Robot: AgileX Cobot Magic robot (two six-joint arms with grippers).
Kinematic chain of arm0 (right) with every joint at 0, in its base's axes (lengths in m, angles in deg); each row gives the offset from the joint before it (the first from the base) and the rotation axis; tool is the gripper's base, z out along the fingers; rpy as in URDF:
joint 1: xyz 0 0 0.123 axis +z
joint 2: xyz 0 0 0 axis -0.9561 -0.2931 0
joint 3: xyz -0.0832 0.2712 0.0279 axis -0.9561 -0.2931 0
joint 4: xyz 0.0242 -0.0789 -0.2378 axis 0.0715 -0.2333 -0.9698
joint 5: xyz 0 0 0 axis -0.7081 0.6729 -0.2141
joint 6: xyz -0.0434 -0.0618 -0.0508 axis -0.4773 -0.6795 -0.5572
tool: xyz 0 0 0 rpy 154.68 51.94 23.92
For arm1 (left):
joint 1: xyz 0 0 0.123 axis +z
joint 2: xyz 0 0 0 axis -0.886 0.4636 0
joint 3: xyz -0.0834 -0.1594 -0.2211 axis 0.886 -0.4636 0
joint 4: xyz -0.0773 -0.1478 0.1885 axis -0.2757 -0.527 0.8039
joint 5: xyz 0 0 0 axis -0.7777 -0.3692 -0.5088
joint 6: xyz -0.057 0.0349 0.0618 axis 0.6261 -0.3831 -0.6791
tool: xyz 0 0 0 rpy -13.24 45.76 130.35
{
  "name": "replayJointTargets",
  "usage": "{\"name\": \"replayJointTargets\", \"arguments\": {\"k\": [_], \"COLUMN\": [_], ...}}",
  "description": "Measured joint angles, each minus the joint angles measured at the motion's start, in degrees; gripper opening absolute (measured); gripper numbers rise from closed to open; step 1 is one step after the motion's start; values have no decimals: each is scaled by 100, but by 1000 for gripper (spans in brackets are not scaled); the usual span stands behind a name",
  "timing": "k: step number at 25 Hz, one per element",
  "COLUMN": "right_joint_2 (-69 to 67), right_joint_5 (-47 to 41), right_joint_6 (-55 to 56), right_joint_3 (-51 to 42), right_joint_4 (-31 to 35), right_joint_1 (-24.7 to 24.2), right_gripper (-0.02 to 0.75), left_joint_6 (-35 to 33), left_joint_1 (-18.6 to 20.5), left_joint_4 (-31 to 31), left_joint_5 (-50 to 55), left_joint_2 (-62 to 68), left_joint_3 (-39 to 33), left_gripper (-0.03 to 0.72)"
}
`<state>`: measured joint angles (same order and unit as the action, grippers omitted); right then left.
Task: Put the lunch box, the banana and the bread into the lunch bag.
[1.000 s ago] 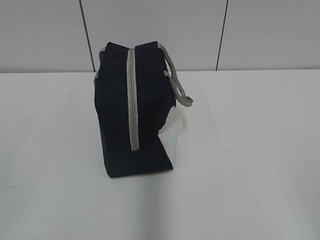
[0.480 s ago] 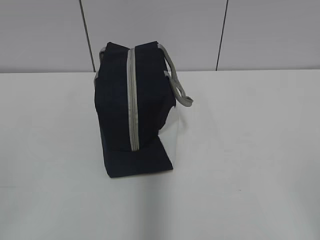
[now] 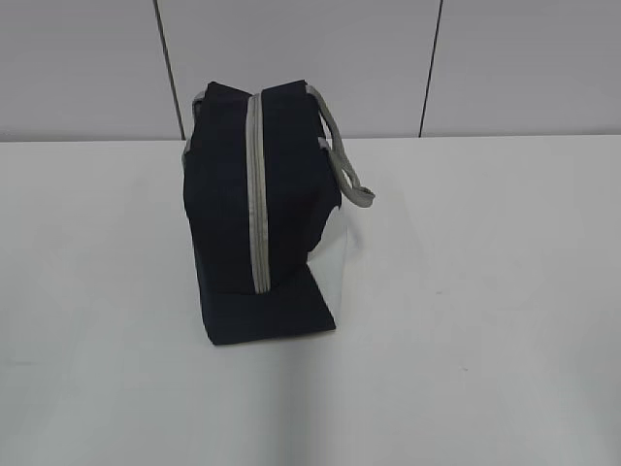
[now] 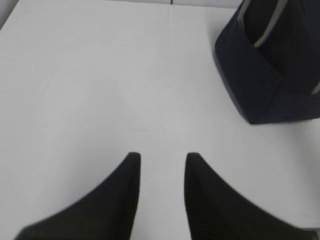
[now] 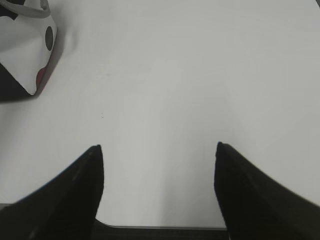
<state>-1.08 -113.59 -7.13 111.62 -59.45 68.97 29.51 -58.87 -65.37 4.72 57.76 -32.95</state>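
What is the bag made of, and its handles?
The bag looks like soft, matte navy cloth: it folds and sags at the bottom corner. Its side panel seems a smooth white fabric, maybe coated. The handles look like grey woven strap, limp and looping. The grey zipper could be plastic or metal; too small to tell.

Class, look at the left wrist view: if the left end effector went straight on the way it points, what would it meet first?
Probably only bare table; the way ahead of the left end effector looks free. The lunch bag sits off to the right.

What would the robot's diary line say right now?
lunch bag: upright on table, zipper looks closed | left gripper: open, empty | right gripper: open, empty | food: unseen
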Motion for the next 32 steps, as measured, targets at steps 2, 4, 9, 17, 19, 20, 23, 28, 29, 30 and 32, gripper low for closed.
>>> {"name": "replayJointTargets", "arguments": {"k": [2, 4, 9, 17, 19, 20, 23, 28, 29, 30, 32], "right_joint_2": [0, 0, 0, 0, 0, 0, 0, 0, 0, 0, 0], "right_joint_5": [0, 0, 0, 0, 0, 0, 0, 0, 0, 0, 0], "right_joint_6": [0, 0, 0, 0, 0, 0, 0, 0, 0, 0, 0], "right_joint_3": [0, 0, 0, 0, 0, 0, 0, 0, 0, 0, 0], "right_joint_4": [0, 0, 0, 0, 0, 0, 0, 0, 0, 0, 0], "right_joint_1": [0, 0, 0, 0, 0, 0, 0, 0, 0, 0, 0], "right_gripper": [511, 511, 511, 511, 511, 511, 511, 511, 512, 511, 511], "left_joint_6": [327, 473, 553, 558, 558, 558, 558, 563, 569, 569, 569], "left_joint_1": [0, 0, 0, 0, 0, 0, 0, 0, 0, 0, 0], "left_joint_4": [174, 275, 305, 310, 310, 310, 310, 310, 310, 310, 310], "left_joint_5": [0, -5, -5, -5, -5, -5, -5, -5, -5, -5, -5], "left_joint_2": [0, 0, 0, 0, 0, 0, 0, 0, 0, 0, 0], "left_joint_3": [0, 0, 0, 0, 0, 0, 0, 0, 0, 0, 0], "left_gripper": [235, 235, 235, 235, 235, 235, 235, 235, 235, 235, 235]}}
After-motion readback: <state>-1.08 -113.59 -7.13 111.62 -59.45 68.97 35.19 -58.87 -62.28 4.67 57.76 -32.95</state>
